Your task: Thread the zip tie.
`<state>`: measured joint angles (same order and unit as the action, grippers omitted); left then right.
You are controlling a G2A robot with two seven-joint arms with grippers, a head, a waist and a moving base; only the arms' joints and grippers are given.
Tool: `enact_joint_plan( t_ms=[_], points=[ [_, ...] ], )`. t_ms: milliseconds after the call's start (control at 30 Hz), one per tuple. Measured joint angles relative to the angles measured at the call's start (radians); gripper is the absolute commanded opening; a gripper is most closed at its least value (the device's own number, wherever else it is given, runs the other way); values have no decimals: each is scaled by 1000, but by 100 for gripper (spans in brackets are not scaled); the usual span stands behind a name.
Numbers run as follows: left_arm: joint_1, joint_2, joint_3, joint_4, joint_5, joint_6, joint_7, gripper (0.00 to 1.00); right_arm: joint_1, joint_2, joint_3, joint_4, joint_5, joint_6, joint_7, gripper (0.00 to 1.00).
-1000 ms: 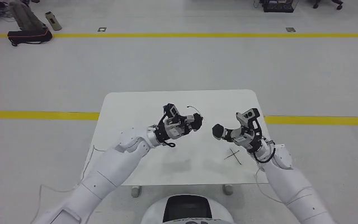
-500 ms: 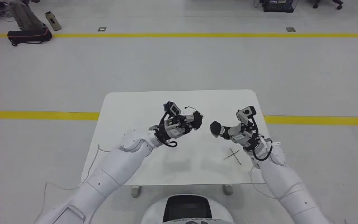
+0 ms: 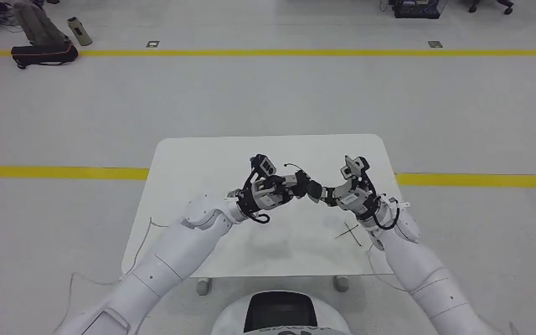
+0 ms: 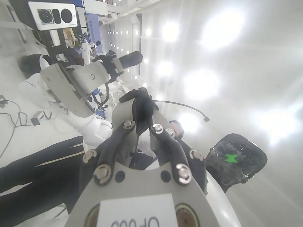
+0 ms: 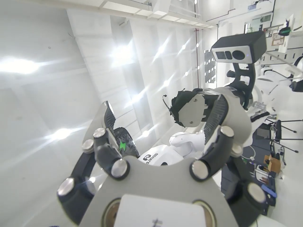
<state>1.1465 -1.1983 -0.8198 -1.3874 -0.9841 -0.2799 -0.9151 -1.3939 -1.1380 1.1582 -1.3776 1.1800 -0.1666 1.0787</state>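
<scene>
White desk lies beneath both arms; at the top view's centre the left end effector pinches the black zip tie in the air, the right end effector spread wide just beside it. Light, springy and slick, I judge, the tie wants gripping near its free end. Its arc and small head read clearly from the left wrist, a mere thread from above.

Reaching inward with both arms, elbows bent, wrists turned toward each other.
Pinching the zip tie in the tightly closed left gripper; holding the right gripper spread wide just beside it, tip facing tip.
</scene>
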Motion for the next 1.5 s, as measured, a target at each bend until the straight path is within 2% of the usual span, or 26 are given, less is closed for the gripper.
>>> enact_joint_plan(
  t_ms=[200,300,400,633,767,967,1233,1267,1300,1333,1367,1500],
  points=[
    [2,0,0,-4,3,1,6,0,-4,-1,-1,-18,5,6,-4,100],
    [10,-1,-1,-20,8,17,22,0,-12,-2,4,-36,17,30,41,100],
    [9,1,-5,-22,21,40,10,0,-16,-1,14,-42,16,49,78,100],
    [19,2,-19,-38,21,60,-6,0,-24,0,34,-53,10,82,113,100],
    [17,4,-21,-41,38,72,-30,0,-23,0,35,-52,10,83,115,100],
    [20,4,-20,-47,38,75,-21,0,-32,-3,38,-71,24,81,94,100],
    [43,5,-40,-67,-10,100,-38,0,-32,-6,52,-45,36,113,141,100],
    [45,5,-41,-67,-16,101,-44,0,-31,-7,51,-41,32,114,147,80],
    [45,5,-41,-67,-18,103,-46,0,-30,-7,50,-38,29,114,152,56],
    [45,4,-41,-67,-19,103,-47,0,-29,-8,48,-35,23,113,157,45],
    [45,4,-41,-67,-18,103,-47,0,-27,-9,46,-31,15,111,164,40],
    [45,4,-41,-67,-18,103,-47,0,-20,-13,37,-18,-9,97,177,31]
  ],
)
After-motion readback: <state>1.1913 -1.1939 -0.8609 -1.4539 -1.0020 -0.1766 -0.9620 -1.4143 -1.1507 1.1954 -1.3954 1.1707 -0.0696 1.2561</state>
